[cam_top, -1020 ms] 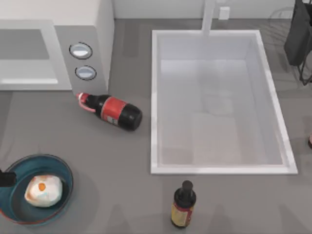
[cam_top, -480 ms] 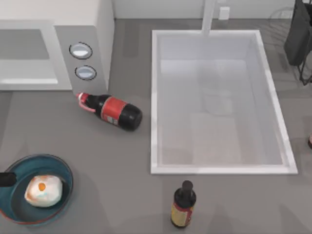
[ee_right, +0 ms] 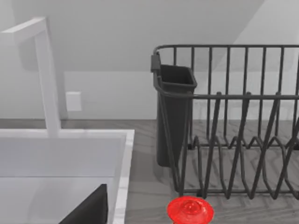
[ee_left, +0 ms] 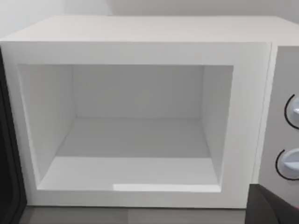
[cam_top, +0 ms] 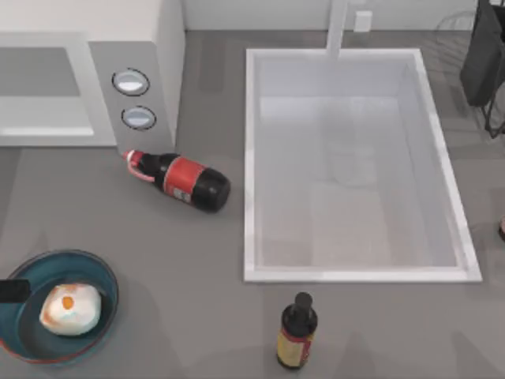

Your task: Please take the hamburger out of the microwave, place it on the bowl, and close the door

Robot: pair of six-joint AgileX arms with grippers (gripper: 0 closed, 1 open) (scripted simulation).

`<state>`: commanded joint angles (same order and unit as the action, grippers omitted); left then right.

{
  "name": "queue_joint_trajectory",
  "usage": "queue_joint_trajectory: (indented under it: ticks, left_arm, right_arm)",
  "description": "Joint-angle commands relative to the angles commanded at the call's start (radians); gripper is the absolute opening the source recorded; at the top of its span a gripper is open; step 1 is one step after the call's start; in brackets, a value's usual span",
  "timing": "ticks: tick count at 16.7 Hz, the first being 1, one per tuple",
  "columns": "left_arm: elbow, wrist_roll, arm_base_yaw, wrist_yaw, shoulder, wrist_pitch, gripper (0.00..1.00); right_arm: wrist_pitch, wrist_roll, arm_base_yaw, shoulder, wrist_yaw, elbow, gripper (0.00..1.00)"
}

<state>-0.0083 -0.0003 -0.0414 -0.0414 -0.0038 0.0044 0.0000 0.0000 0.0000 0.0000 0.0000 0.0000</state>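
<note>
Resting in the bowl [cam_top: 24, 328], well below the microwave [cam_top: 134, 71], the hamburger [cam_top: 71, 308] is not yet delivered (cavity bare). Left gripper [cam_top: 9, 290] sits at the bowl's rim; finger state cannot be told. Delivery and door closing remain.

Top view straight down on table, left wrist close — facing microwave [ee_left: 140, 116], right wrist toward sink [ee_right: 65, 154]
</note>
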Motion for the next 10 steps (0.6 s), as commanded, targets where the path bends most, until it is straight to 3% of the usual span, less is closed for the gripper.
queue_joint_trajectory:
  ticks: [6, 10]
  left_arm:
    - [-0.037, 0.000, -0.247, -0.247, -0.017, 0.020, 0.00]
    - [-0.044, 0.000, -0.284, -0.284, -0.020, 0.023, 0.00]
  right_arm:
    - [0.000, 0.000, 0.000, 0.000, 0.000, 0.000, 1.00]
    - [0.000, 0.000, 0.000, 0.000, 0.000, 0.000, 1.00]
